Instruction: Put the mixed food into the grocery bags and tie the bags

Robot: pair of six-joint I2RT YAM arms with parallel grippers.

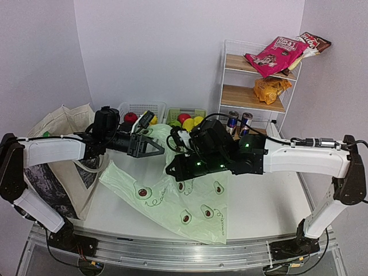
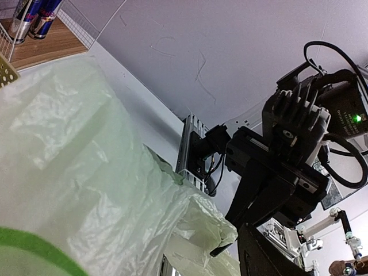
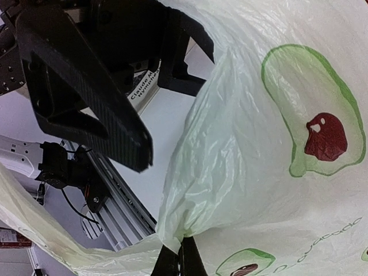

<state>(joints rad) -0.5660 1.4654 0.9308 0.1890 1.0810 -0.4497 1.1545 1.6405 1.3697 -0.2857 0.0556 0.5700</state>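
Avocado-print plastic bag (image 1: 172, 201) lies across the table (image 1: 264, 201) at centre frame in the overhead view. Its lower part is spread flat and its upper part is lifted and bunched between the two grippers.

Right gripper (image 1: 171, 170): jaws closed on a fold of the bag's film. The right wrist view confirms it, with the fingertips (image 3: 164, 267) meeting on the plastic at the bottom edge of frame.

Left gripper (image 1: 153, 135): jaws wide apart, placed at the raised edge of the bag, centre-left of the overhead view. In the right wrist view its two black fingers (image 3: 86, 103) sit in the upper left with a plain gap between them and nothing clamped. Whether either finger touches the film cannot be told.

In the left wrist view the bag film fills the lower left, and the right gripper stands at centre right with a green light lit on its housing.

Canvas tote (image 1: 57, 129) stands at the left edge of the overhead view, with the left arm crossing in front of it.

Wire rack (image 1: 225, 75), upper right: pink snack packet (image 1: 275, 54) on the top shelf, orange packet (image 1: 269, 89) on the shelf below, drink cans (image 1: 237, 122) at the lowest level.

White basket (image 1: 144, 106) and green basket (image 1: 192, 111) sit at the rear of the table, upper centre. Yellow fruit (image 1: 190, 123) and red fruit (image 1: 184, 117) are in the green one
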